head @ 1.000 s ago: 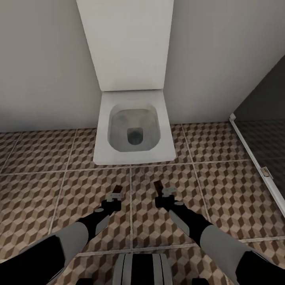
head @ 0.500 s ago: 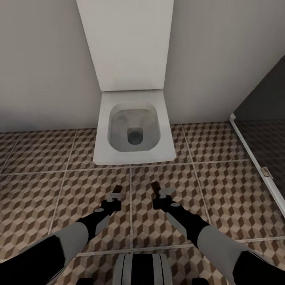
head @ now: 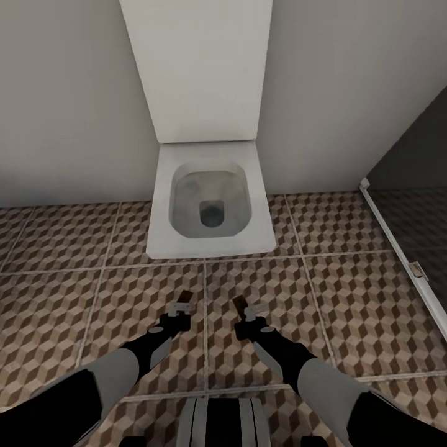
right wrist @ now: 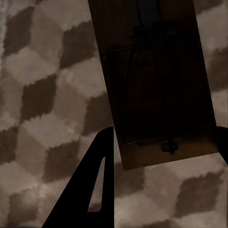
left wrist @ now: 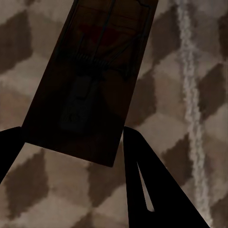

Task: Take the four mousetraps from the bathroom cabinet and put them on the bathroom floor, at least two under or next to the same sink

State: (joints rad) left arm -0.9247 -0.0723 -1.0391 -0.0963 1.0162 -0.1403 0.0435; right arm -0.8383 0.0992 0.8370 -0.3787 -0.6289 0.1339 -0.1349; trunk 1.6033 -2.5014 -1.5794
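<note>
Mousetraps, two of them, were in my tools: a small flat tan-wood board with dark wire (left wrist: pixel 90 80) clamped in my left tool (head: pixel 182 308), and a second like board (right wrist: pixel 156 85) clamped in my right tool (head: pixel 243 308). Each tool was closed narrow on the near end of its trap, the board sticking out past the fingertips. Both hung over the bathroom floor of brown, beige and white cube-patterned tiles (head: pixel 347 298), neither board resting on it as far as I could judge.

Beyond my tools stood a white square-bowled toilet (head: pixel 211 198) against the pale wall, and a dark glass shower screen with a white frame (head: pixel 403 248) ran along my right.

I judged the task roughly midway at best: two traps were out of the cabinet but not yet laid down, and the other two, the cabinet and the sink did not show here. I faced a toilet, not the basin, so I reckoned a turn was needed before setting two down beside the sink.

The head view gave the room and showed the traps only as small slivers; the wrist views gave the wire and, on the left, a reddish spot, plus the black fingers (right wrist: pixel 90 185) beside each board.
</note>
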